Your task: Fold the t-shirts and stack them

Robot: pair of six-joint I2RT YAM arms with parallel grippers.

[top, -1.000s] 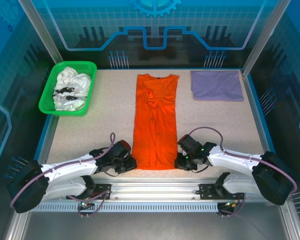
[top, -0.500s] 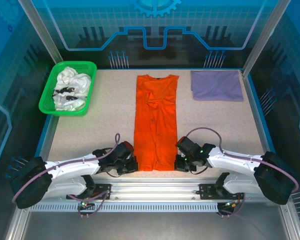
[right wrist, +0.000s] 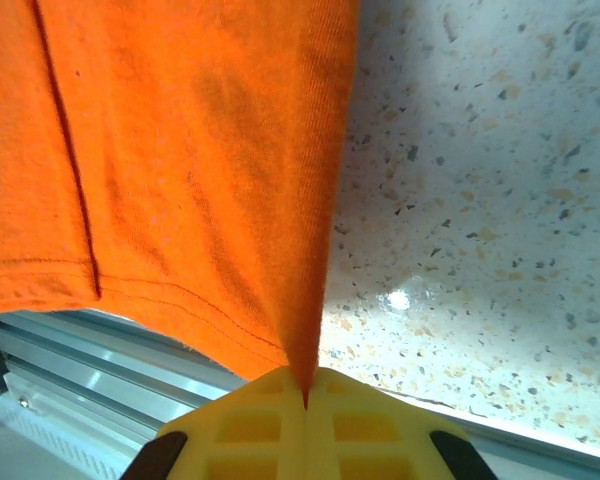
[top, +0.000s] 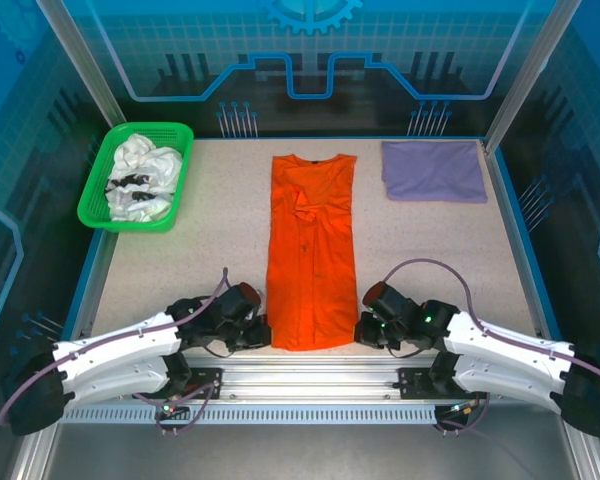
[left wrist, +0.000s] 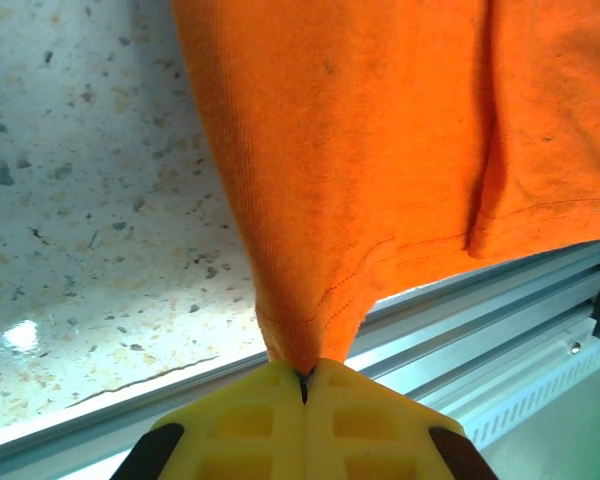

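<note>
L fingers [left wrist: 248, 412], R fingers [right wrist: 248, 420] pinch orange tee [top: 311, 250] corners

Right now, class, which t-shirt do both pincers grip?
The orange t-shirt, pinched at its near corners by the left pincer and right pincer; the lavender t-shirt lies folded far right, the white t-shirts sit in the basket.

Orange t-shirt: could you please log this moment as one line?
orange t-shirt: narrow strip, flat | left jaws: shut on near-left corner | right jaws: shut on near-right corner | lavender t-shirt: folded, far right
</note>
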